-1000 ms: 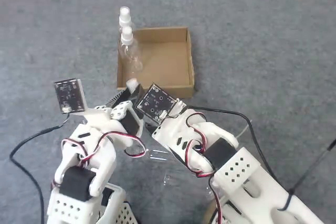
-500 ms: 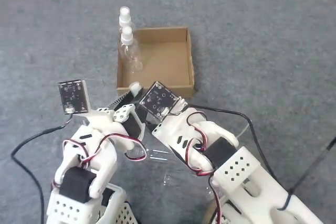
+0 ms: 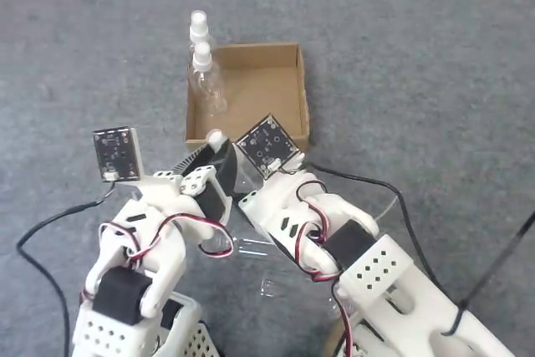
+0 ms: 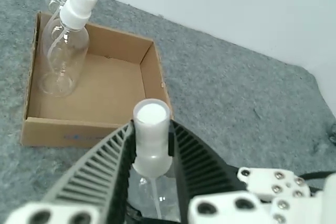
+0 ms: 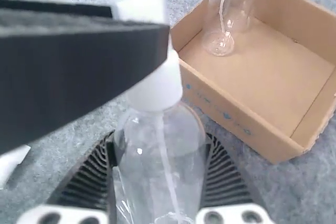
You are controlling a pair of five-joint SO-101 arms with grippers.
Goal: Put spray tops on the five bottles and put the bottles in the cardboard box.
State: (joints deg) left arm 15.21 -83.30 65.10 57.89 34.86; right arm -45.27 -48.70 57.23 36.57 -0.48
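Observation:
My left gripper [image 4: 152, 139] is shut on a white spray top [image 4: 151, 116], which sits on the neck of a clear bottle [image 5: 157, 145]. My right gripper [image 5: 160, 182] is shut on that bottle's body and holds it upright. In the high view the spray top [image 3: 216, 137] and bottle are just in front of the cardboard box [image 3: 284, 98], between the two arms. A capped bottle [image 3: 206, 81] stands in the box's far left corner. A second capped bottle [image 3: 199, 27] stands right behind that corner; I cannot tell whether it is inside the box.
Grey carpet covers the table. Thin loose spray tubes [image 3: 251, 247] lie on the carpet between the arm bases. The box's right half [image 4: 110, 87] has open floor. A black cable [image 3: 401, 206] runs along the right arm.
The right arm's wrist has swung toward the box, its camera board moving up and right. The left gripper with the spray top has shifted slightly right over the bottle.

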